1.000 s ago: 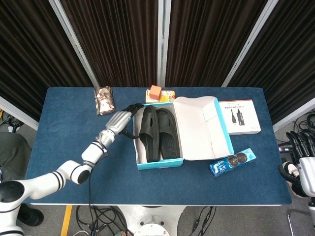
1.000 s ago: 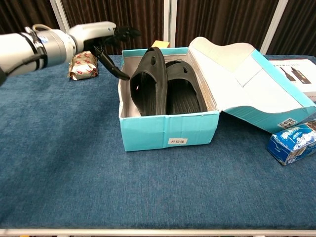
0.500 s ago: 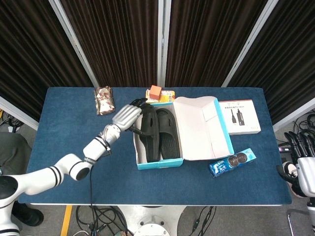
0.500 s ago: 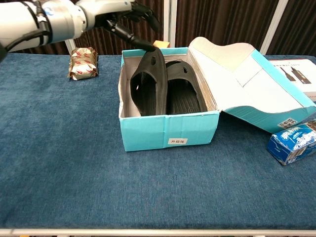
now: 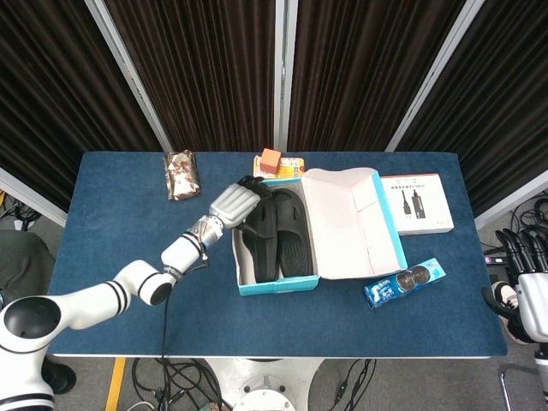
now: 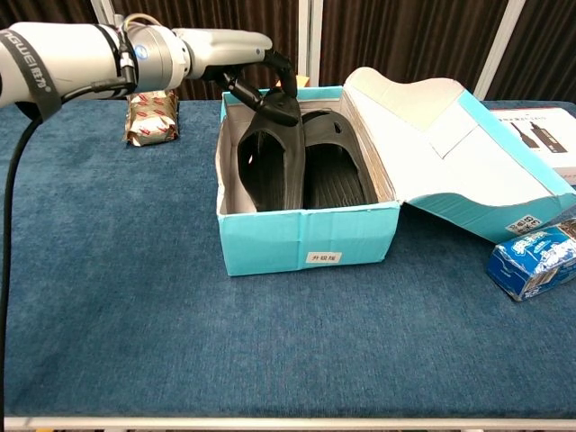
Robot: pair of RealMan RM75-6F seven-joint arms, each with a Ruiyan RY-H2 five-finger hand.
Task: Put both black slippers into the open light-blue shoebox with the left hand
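Observation:
The open light-blue shoebox (image 5: 278, 284) (image 6: 306, 238) stands mid-table with its lid (image 5: 351, 223) folded out to the right. Both black slippers lie inside it. The left slipper (image 5: 259, 235) (image 6: 265, 162) leans on its edge against the box's left wall, and the right slipper (image 5: 293, 231) (image 6: 333, 175) lies flat, sole down. My left hand (image 5: 235, 201) (image 6: 243, 67) hovers over the box's far left corner, its dark fingers (image 6: 263, 94) curled down and resting on the raised far end of the left slipper. My right hand (image 5: 527, 295) hangs off the table's right edge, holding nothing.
A brown snack packet (image 5: 181, 174) (image 6: 151, 117) lies at the far left. An orange block (image 5: 271, 161) sits behind the box. A white product box (image 5: 416, 203) (image 6: 544, 130) and a blue cookie pack (image 5: 404, 283) (image 6: 535, 261) lie to the right.
My left hand has moved from beside the box's left wall and swung right over its far corner. Its fingers have come down onto the leaning slipper's far end.

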